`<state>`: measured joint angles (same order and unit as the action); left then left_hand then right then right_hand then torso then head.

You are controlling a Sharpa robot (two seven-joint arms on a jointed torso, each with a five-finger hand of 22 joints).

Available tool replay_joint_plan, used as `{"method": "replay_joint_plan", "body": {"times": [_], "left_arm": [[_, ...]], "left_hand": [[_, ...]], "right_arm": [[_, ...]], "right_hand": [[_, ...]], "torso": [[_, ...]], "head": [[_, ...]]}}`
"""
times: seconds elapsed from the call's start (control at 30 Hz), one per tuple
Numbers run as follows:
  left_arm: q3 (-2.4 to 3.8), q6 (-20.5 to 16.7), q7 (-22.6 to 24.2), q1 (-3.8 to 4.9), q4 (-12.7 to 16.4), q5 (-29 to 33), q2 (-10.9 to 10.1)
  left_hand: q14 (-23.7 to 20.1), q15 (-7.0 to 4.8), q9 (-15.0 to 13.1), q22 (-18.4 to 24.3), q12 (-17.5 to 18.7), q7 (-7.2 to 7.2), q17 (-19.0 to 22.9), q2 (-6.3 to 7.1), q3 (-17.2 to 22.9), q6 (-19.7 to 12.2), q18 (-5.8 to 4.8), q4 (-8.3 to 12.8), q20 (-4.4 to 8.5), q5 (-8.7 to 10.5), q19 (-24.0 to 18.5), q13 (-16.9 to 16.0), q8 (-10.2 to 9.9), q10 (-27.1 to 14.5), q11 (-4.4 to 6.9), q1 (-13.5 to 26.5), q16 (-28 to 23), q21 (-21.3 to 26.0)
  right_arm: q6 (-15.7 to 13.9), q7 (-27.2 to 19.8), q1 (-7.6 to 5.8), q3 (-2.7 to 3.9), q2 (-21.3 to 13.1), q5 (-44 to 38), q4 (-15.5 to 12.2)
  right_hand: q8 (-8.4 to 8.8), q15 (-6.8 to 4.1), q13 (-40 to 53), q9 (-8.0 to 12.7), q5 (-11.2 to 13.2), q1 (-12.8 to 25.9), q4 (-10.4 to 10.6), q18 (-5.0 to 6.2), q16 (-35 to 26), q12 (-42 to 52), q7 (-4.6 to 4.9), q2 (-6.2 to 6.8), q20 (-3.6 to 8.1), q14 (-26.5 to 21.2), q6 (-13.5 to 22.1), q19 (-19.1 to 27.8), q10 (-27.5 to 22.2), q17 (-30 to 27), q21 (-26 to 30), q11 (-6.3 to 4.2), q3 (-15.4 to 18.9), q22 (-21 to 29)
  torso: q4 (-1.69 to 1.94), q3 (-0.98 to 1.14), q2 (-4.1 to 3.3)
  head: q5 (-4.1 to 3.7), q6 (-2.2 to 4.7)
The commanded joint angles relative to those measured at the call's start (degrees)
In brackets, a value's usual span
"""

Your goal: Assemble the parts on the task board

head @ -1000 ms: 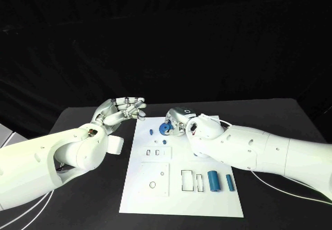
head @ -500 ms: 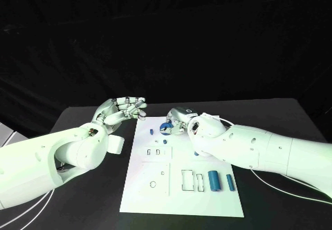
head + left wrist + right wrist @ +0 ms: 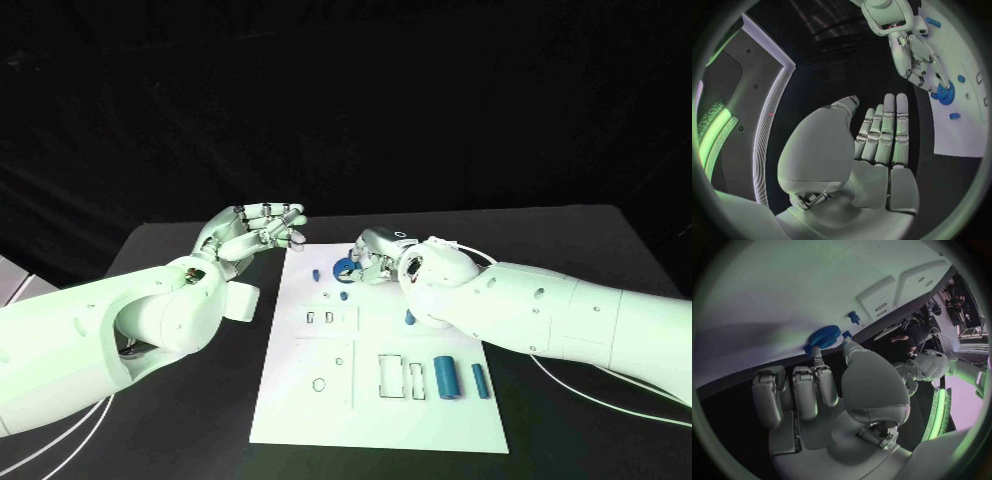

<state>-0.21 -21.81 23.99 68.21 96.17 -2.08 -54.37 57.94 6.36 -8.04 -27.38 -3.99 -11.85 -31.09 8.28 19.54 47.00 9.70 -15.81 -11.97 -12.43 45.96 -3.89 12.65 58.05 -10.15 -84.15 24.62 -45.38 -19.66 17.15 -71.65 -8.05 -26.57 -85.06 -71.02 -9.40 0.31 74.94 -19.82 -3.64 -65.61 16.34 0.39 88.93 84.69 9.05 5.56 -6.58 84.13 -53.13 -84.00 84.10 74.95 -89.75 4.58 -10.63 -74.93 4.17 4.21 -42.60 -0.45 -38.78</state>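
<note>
1. The white board [image 3: 382, 400] lies in the lower middle of the frame on the black counter [image 3: 577, 230], with its slots and holes facing up so that pieces can be dropped in from above.
2. The right hand [image 3: 378, 256] sits at the upper middle of the board, its fingers [image 3: 819, 371] reaching onto a round blue gear [image 3: 343, 268]. From the right wrist view a fingertip and the thumb look to be touching the gear's rim, probably to seat or turn it on its post (whether they truly pinch it I cannot tell).
3. The left hand [image 3: 260, 228] hovers off the board's upper left corner, over the dark counter. Its fingers [image 3: 886, 130] are held close together and bent partway toward the thumb, with nothing in them; it looks parked clear of the work so the other arm has room.
4. Near the gear lie a small blue peg [image 3: 315, 273] to its left and another small blue piece [image 3: 345, 294] just below it.
5. In the lower right of the board two blue cylinders wait side by side, a thick one [image 3: 446, 377] and a thinner one [image 3: 479, 381], next to empty rectangular slots [image 3: 389, 375] that probably take them.
6. My guess: the gear step is in hand, and most pieces are not yet placed.
</note>
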Motion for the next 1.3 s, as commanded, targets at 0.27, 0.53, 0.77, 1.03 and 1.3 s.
{"method": "replay_joint_plan", "body": {"times": [0.27, 0.53, 0.77, 1.03, 1.3], "left_arm": [[0.05, 0.7, 0.2, 0.07, -0.1, 0.2, -0.1], [0.05, 0.9, 0.7, 0.06, -0.1, 0.2, -0.3], [0.04, 1.1, 0.7, 0.05, -0.5, 0.2, -0.2], [0.03, 1.5, 0.6, 0.04, -0.9, 0.1, -0.1], [0.03, 1.7, 0.6, 0.02, -1.4, -0.1, 0.2]], "left_hand": [[-0.4, 0.12, 0.1, -0.1, 0.4, -1.51, -0.1, 0.02, 0.3, -0.5, 0.58, 0.1, 0.01, 0.21, -0.4, 0.1, -0.3, -0.6, 0.05, 0.4, 0.2, -0.3], [-0.5, 0.3, 0.1, -0.3, 0.2, -1.64, -0.4, 0.29, -0.4, -0.6, 0.6, -0.5, -0.25, 0.57, -1.0, 0.0, -0.4, -0.9, -0.08, 1.9, 0.4, -0.7], [-0.6, 0.31, 0.1, -0.4, 0.2, -1.63, -0.5, 0.38, -0.5, -0.6, 0.61, -0.5, -0.27, 0.58, -1.1, 0.0, -0.4, -0.9, -0.08, 2.0, 0.4, -0.7], [-0.6, 0.28, 0.1, -0.4, 0.2, -1.56, -0.6, 0.52, -0.5, -0.6, 0.64, -0.2, -0.3, 0.51, -1.2, 0.0, -0.3, -0.9, -0.03, 1.8, 0.5, -0.8], [-0.6, 0.26, 0.1, -0.5, 0.1, -1.57, -0.6, 0.58, -0.5, -0.5, 0.66, 0.0, -0.31, 0.47, -1.3, 0.0, -0.3, -0.9, -0.02, 1.6, 0.5, -0.9]], "right_arm": [[-5.0, -0.6, 0.4, -0.16, -4.7, -1.0, -4.1], [-9.8, -4.4, -1.06, 0.32, -13.6, 6.3, -11.0], [-6.9, -10.3, -3.46, 0.71, -23.4, 13.6, -16.6], [-0.4, -15.1, -4.18, 0.75, -29.2, 16.0, -16.7], [1.8, -13.8, -3.37, 0.53, -29.8, 12.3, -14.3]], "right_hand": [[-0.07, -0.15, 10.2, 0.0, 0.2, -2.4, -1.0, -0.39, 0.0, -0.2, -0.22, -0.69, 0.24, 5.2, -0.2, -6.0, 1.4, 12.3, -0.3, -0.39, -1.8, -15.1], [0.48, -0.11, 8.0, 0.4, 0.2, -5.1, -1.8, -0.39, -1.1, -2.8, -0.02, -0.08, 0.24, 4.6, 0.4, -6.0, -0.8, 10.0, -0.3, -0.27, -3.8, -15.1], [0.71, -0.04, 8.0, 0.6, 0.2, -8.5, -3.2, -0.39, -0.7, -2.8, 0.08, 3.12, 0.16, 4.9, 0.5, -6.0, -0.7, 10.9, -0.3, -0.18, -4.1, -15.1], [0.69, -0.18, 7.5, 0.7, 0.2, -13.9, -5.8, -0.39, -0.4, -3.5, -0.12, 5.75, 0.29, 5.0, 0.2, -6.0, -1.2, 11.8, -0.3, -0.36, -4.7, -15.1], [0.77, -0.3, 7.1, 0.9, 0.2, -16.5, -6.7, -0.39, -0.2, -4.0, -0.21, 5.91, 0.39, 5.1, 0.3, -6.0, -1.5, 12.1, -0.3, -0.48, -5.4, -15.1]], "torso": [[-0.07, 0.01, 0.11], [-1.3, 0.13, 0.33], [-2.07, 0.34, 0.91], [-2.56, 0.86, 1.2], [-2.52, 1.1, 1.21]], "head": [[-0.24, 0.34], [-1.23, 1.45], [-1.73, 1.38], [-2.01, 1.28], [-2.55, 0.82]]}}
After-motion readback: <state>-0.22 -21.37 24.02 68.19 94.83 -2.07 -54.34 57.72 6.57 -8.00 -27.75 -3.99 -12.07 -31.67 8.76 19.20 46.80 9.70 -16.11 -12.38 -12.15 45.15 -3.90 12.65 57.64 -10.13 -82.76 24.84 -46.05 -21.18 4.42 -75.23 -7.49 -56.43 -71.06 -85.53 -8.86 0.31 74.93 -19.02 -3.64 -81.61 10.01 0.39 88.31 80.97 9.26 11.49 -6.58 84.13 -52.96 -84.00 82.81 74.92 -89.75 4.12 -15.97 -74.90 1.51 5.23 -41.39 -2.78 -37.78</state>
